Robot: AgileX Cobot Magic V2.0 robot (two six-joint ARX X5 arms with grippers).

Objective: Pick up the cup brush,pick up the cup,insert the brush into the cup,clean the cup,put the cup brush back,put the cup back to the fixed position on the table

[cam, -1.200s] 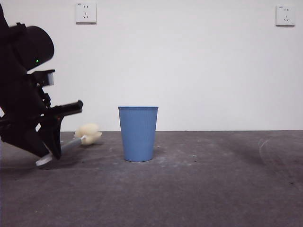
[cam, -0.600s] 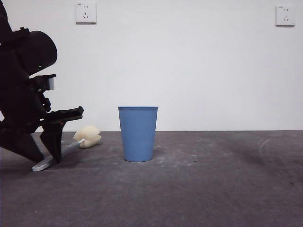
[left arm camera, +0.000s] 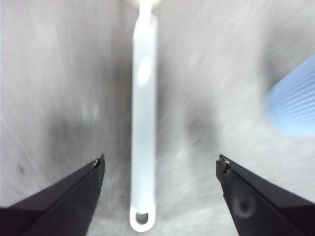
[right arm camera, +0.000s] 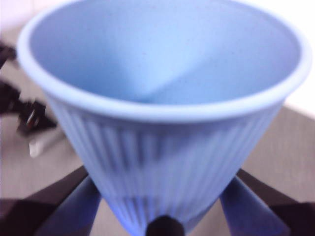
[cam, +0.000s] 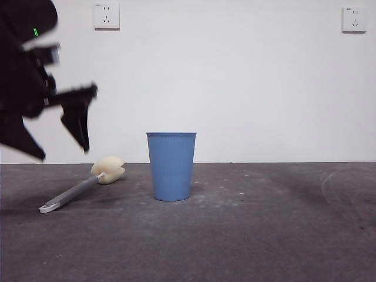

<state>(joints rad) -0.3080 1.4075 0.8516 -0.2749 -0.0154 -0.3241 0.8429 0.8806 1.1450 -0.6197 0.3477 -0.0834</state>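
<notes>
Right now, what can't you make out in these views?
- Left wrist view: motion blur; cup brush sponge head cut off by the frame edge.
- Right wrist view: the cup fills the frame, hiding most of the table.
- Front view: right end effector out of frame, so the cup it holds is out of sight.

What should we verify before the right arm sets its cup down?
1. Left gripper open: ok, jaws wide apart, raised above the brush.
2. Cup brush free and lying on the table: ok.
3. Right gripper gripping the held cup: ok, a jaw against each side near its base.
4. Standing cup upright, apart from the brush: ok.
5. Held cup's height over the table: cannot tell.
6. Landing spot free: cannot tell; the front view shows neither that arm nor its cup.
</notes>
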